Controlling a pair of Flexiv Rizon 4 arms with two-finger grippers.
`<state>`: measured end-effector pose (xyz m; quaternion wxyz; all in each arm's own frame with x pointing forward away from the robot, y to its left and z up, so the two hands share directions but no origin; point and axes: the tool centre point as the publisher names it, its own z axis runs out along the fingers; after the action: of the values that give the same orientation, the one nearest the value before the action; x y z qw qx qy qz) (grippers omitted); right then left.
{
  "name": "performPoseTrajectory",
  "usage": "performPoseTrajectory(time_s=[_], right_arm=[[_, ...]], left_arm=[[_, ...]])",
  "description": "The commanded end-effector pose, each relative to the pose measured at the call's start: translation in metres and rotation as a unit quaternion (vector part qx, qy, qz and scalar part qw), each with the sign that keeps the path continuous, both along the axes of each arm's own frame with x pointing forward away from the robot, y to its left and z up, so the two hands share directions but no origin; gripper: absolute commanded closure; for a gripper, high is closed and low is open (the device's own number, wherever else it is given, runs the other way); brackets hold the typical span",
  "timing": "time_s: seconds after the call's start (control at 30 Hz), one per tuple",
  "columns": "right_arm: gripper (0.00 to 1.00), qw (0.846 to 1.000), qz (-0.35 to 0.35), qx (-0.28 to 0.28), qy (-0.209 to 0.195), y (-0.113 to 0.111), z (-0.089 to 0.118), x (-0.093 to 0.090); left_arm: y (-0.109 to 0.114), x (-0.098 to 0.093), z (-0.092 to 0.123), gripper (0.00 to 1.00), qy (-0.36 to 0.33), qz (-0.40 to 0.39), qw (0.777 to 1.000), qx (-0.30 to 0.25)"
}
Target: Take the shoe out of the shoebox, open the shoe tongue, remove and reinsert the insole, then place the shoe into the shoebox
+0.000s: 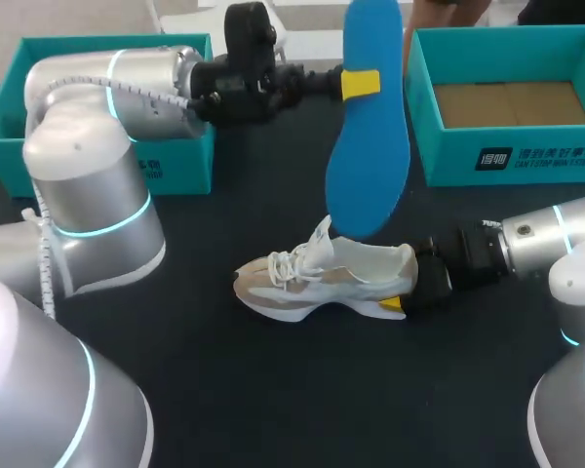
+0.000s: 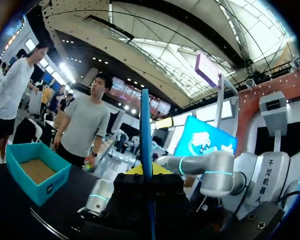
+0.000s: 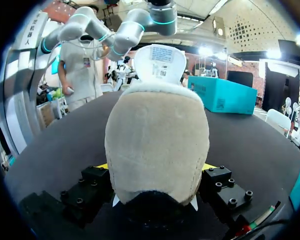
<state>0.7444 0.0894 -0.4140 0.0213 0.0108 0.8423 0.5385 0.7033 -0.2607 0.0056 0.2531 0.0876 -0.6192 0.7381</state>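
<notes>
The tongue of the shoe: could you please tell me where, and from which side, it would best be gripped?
Probably its free top edge, from above: the tongue stands up clear of the laces on the upright shoe, so fingers could close on its front and back faces. The right gripper holds the heel; the left gripper holds the insole.

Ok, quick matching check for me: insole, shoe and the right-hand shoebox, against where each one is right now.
Things: 1 insole; 2 shoe; 3 right shoebox.
States: A on the table, heel in the right gripper; B open, only its cardboard floor showing; C held up off the table by the left gripper.
Pairs: 1-C, 2-A, 3-B.
</notes>
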Motion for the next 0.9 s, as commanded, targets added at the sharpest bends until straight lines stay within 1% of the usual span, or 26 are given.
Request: performPoseTrajectory(time_s=[0.03,0.73,0.83,0.9], right_arm=[[1.0,1.0,-0.001,-0.002,0.0,0.002,-0.004,0.0],[1.0,1.0,-0.001,-0.002,0.0,0.002,-0.004,0.0],[1.0,1.0,-0.001,-0.002,0.0,0.002,-0.004,0.0],[1.0,1.0,-0.001,-0.002,0.0,0.002,-0.004,0.0]], left_arm=[[0.006,-0.013,0.012,1.0,0.168,-0.03,0.985,-0.01],[0.006,-0.013,0.012,1.0,0.168,-0.03,0.985,-0.01],[0.006,-0.024,0.015,1.0,0.203,-0.033,0.979,0.0],[0.01,-0.032,0.022,1.0,0.226,-0.034,0.973,-0.008]])
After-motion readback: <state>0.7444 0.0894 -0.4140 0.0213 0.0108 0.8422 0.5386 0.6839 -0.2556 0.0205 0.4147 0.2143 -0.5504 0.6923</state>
